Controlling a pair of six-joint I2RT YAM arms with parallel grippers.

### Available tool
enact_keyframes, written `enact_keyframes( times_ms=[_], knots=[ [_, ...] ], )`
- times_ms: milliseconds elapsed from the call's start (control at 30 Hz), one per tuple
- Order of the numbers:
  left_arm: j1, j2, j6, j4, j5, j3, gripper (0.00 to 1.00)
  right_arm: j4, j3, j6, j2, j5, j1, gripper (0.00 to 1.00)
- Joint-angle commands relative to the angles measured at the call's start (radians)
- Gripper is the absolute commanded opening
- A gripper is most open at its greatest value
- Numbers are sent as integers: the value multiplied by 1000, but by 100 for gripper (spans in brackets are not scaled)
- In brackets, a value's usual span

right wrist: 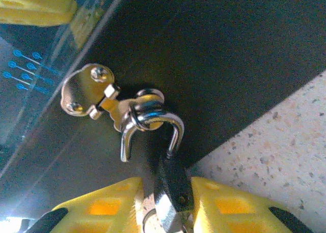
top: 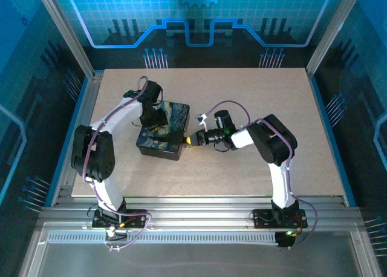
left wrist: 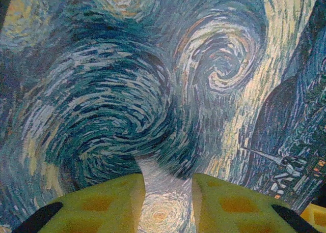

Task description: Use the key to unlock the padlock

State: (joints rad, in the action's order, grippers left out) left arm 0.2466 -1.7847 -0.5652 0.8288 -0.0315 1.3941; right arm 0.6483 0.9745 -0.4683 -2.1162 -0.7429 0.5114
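Right gripper [top: 191, 140] is lying low at the right side of the box [top: 158, 146], its yellow fingers [right wrist: 109, 207] open around the dark body of the padlock [right wrist: 173, 190]. The shackle [right wrist: 175, 128] is hanging through the staple [right wrist: 147, 103] of the brass hasp [right wrist: 81, 93] on the box wall. One leg is entering the body; the other is ending free, clear of it. Farther left, the left gripper [left wrist: 168, 200] is sitting over the swirl-painted lid [left wrist: 127, 90], fingers apart. Contact with the lid cannot be told.
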Motion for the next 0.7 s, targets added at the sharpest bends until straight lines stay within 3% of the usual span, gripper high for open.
enact_keyframes(
  times_ms=[0,100,333,667],
  knots=[
    [-17,-15,26,-7,25,-41,32,76,-20,-69,-29,-38,16,32],
    [-18,-13,27,-7,25,-38,32,80,-26,-75,-29,-36,24,31],
    [-20,-10,25,-3,25,-44,31,90,-40,-93,-24,-15,34,19],
    [-20,18,16,-23,14,-110,31,254,-89,-414,31,92,32,5]
  ],
)
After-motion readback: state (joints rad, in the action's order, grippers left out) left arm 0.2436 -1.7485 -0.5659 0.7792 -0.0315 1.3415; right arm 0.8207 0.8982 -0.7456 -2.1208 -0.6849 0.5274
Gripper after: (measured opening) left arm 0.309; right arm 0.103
